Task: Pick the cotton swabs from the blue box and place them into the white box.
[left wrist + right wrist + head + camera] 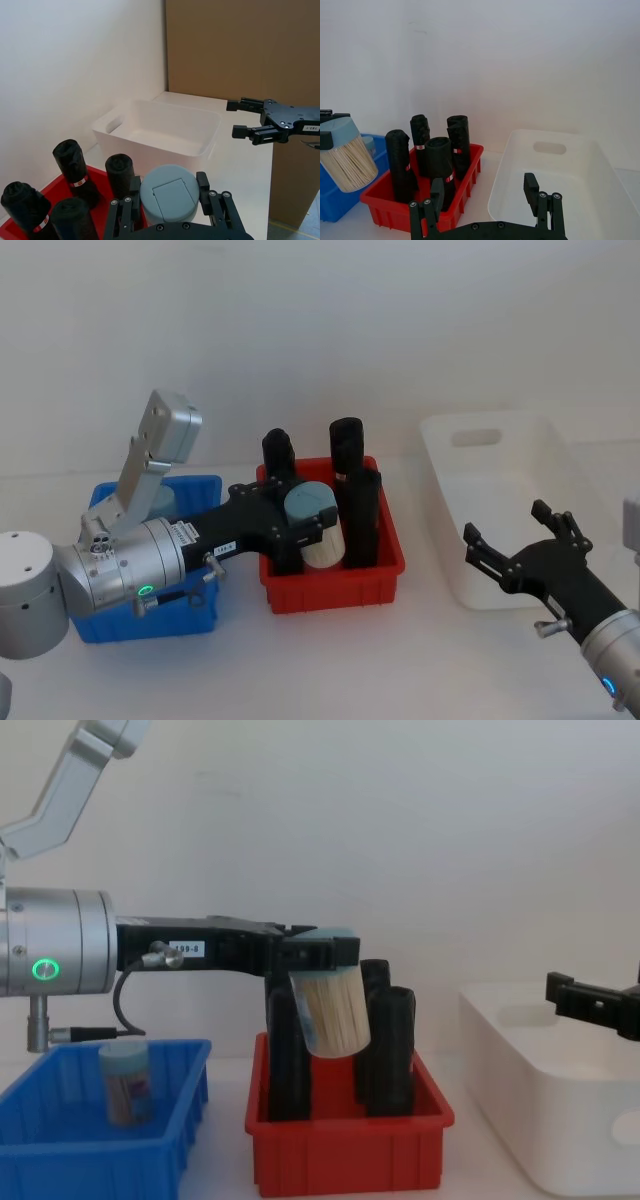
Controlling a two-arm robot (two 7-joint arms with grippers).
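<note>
Left claw (305, 512) is pinching a cotton swab tub (332, 1010), red bin (350, 1160) right below it; right claw (505, 523) spread near the white box (490, 420).

red bin (335, 590) on white table (330, 670), four black rolls (360, 515) standing upright inside

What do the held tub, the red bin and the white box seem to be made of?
Tub in the left gripper, above the red bin: clear plastic, probably; beige stems show through the wall. Its pale blue lid looks matte plastic. Red bin: opaque moulded plastic, slight sheen. White box: thick, smooth plastic with a moulded handle hole. Right gripper hovers open near it.
</note>
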